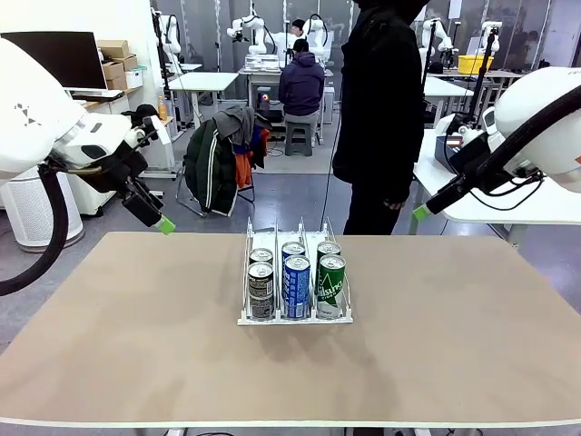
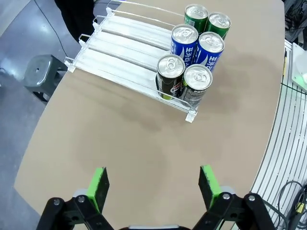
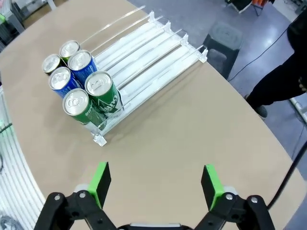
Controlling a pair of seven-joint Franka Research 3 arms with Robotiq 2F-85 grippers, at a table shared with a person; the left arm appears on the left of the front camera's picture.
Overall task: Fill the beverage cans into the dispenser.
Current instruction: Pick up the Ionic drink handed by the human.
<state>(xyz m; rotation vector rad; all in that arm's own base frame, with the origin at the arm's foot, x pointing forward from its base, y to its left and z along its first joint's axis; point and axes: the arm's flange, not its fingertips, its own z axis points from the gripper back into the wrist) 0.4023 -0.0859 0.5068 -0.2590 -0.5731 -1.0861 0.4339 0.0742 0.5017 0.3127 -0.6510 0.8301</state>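
The clear three-lane dispenser stands mid-table with several beverage cans in it, two per lane: dark ones on the left, blue ones in the middle, green ones on the right. The left wrist view looks down on the dispenser and its cans; the right wrist view shows the dispenser and cans from the other side. My left gripper hovers open above the table's left edge, its green pad raised. My right gripper is open too, high at the right with its pad off the table.
A person in black stands at the far side behind the dispenser. A jacket-draped chair and a seated person are farther back. Bare tabletop lies on both sides of the dispenser.
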